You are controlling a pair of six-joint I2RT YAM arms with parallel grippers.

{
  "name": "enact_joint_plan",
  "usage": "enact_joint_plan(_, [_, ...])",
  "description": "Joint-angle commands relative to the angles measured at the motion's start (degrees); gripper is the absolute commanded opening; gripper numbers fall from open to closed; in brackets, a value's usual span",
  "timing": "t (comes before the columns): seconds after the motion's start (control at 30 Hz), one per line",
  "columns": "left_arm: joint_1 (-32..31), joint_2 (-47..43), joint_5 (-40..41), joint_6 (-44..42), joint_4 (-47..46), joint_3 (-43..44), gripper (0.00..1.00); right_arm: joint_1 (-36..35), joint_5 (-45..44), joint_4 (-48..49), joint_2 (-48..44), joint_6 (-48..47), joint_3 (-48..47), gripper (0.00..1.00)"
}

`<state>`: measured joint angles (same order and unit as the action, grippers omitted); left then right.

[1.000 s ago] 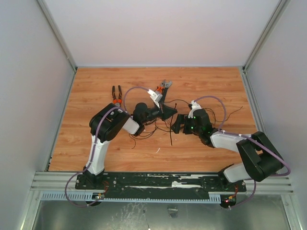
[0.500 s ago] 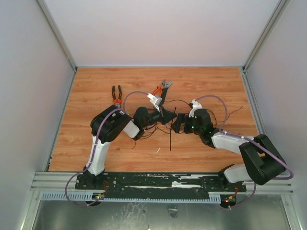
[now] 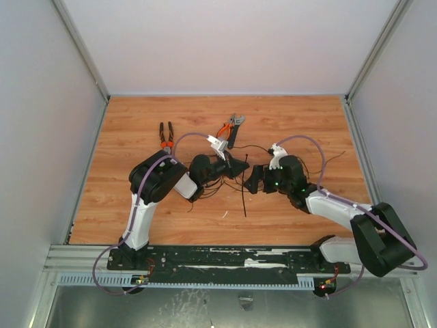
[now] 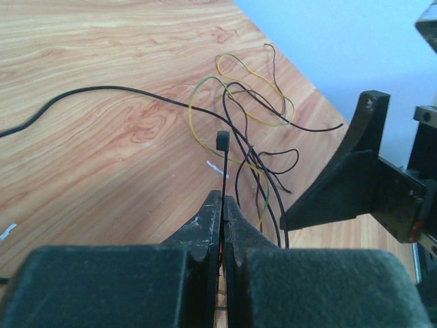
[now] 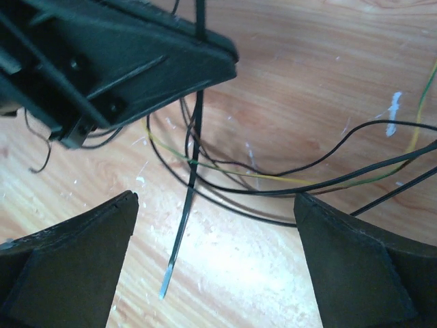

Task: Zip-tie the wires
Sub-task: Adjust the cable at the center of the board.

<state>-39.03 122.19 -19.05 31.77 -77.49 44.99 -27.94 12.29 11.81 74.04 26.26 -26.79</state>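
Slippage of the zip tie (image 4: 222,142) is the main risk. The left pincer (image 4: 224,205) is clamped on the zip tie just short of its head, by the tips only. The head projects free past the pincer and the tail hangs toward the bench (image 3: 136,123). The right pincer (image 5: 215,198) stands fully apart, holds nothing, and faces the tail from the side opposite the left pincer. The wires (image 5: 307,181) lie in loose loops under and around the tail. Whether the zip tie encloses any loop cannot be told.

Hazards, as judged:
- A pull on the tail probably twists or drags the thin zip tie out of the narrow grip.
- Closing beside the tail instead of on it likely catches a wire, since several loops cross right behind the zip tie.
- The tail looks springy. A glancing contact may flick it away from the head and make threading harder.
- Both pincers are near each other at the zip tie, so a closer approach risks collision.
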Motion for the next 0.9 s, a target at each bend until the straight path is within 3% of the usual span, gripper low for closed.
enact_joint_plan(0.0, [0.0, 1.0, 0.6, 0.1, -2.1, 0.9, 0.00, 0.4, 6.0, -7.4, -4.3, -4.3, 0.4, 0.99])
enact_joint_plan(0.17, [0.3, 0.8, 0.3, 0.3, -1.4, 0.8, 0.00, 0.4, 12.2, -10.3, -9.9, -4.7, 2.5, 0.99])
enact_joint_plan(0.3, [0.6, 0.5, -0.8, 0.8, -0.8, 0.9, 0.00, 0.4, 11.0, -12.0, -13.6, -8.3, 1.8, 0.99])
enact_joint_plan(0.67, [1.4, -0.7, -4.5, 3.1, 0.9, 1.1, 0.00, 0.4, -6.7, -10.7, -17.9, -14.1, -5.4, 0.99])
enact_joint_plan(0.87, [1.7, 0.3, -6.9, 4.3, 0.9, 2.1, 0.00, 0.0, -15.3, -10.0, -16.5, -30.1, -7.1, 0.99])
